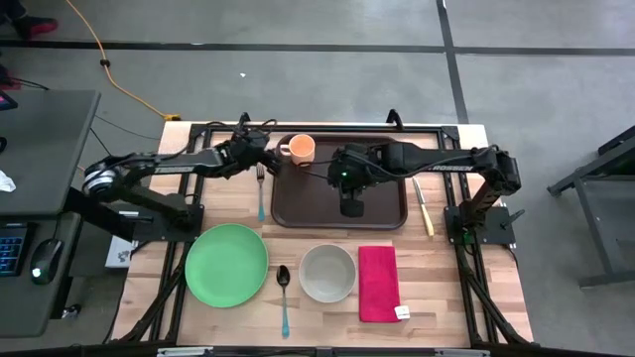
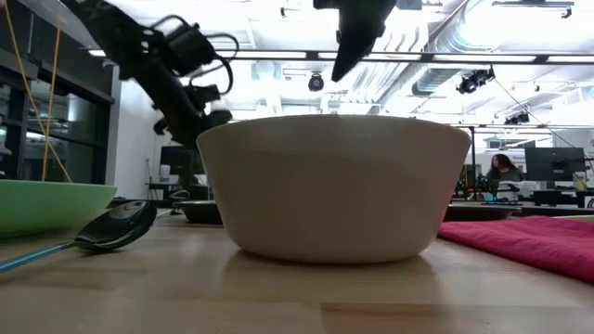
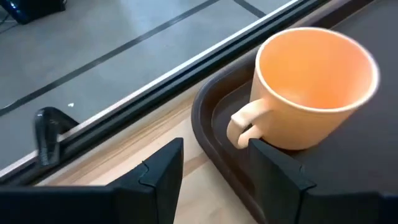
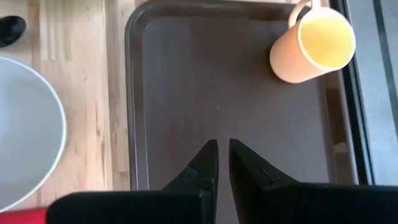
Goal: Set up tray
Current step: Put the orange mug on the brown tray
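Closest to the low camera sits the white bowl [image 2: 334, 186]. Far back on the counter [image 1: 456, 297], the orange cup [image 1: 301, 149] stands in the tray [image 1: 382, 203] corner. Wide-open, the left tool [image 3: 214, 180] straddles its handle (holding nothing); backing away seems next. Above the tray middle hangs the pinched-shut, empty right tool [image 4: 222, 165].

Smooth brown plastic tray [image 1: 382, 210] (slightly glossy) on pale wood table [image 1: 446, 288], red cloth napkin [image 1: 377, 283].

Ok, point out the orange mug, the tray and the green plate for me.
orange mug [image 1: 301, 149]: high view, on the mug's open top.
tray [image 1: 382, 203]: high view, on a bare part of the tray floor near its right edge.
green plate [image 1: 226, 265]: high view, on the middle of the plate.
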### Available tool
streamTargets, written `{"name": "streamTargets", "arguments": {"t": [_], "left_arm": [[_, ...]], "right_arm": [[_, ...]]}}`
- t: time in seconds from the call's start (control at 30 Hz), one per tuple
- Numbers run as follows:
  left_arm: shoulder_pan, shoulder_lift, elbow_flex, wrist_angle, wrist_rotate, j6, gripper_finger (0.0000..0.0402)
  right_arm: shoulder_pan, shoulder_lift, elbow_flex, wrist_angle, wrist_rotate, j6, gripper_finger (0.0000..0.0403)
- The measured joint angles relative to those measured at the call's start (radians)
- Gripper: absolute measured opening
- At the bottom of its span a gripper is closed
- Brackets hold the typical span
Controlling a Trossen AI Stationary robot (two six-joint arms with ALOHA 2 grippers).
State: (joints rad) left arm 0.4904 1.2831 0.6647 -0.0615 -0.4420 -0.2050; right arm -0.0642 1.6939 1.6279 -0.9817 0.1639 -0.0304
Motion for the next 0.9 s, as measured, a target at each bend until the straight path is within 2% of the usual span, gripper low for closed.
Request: {"name": "streamTargets", "arguments": {"t": [0.3,0.6,0.9], "left_arm": [[0.0,-0.222,0.0,-0.157,-0.003,0.08,0.0209],[0.0,-0.407,-0.001,-0.234,-0.013,0.179,0.0209],[0.0,-0.532,-0.001,-0.284,-0.089,0.201,0.0209]], "right_arm": [[-0.065,0.0,-0.089,0.192,-0.051,0.005,0.0016],[-0.157,0.0,-0.09,0.371,-0.082,0.052,0.0016],[-0.23,0.007,-0.09,0.5,-0.142,0.096,0.0016]]}}
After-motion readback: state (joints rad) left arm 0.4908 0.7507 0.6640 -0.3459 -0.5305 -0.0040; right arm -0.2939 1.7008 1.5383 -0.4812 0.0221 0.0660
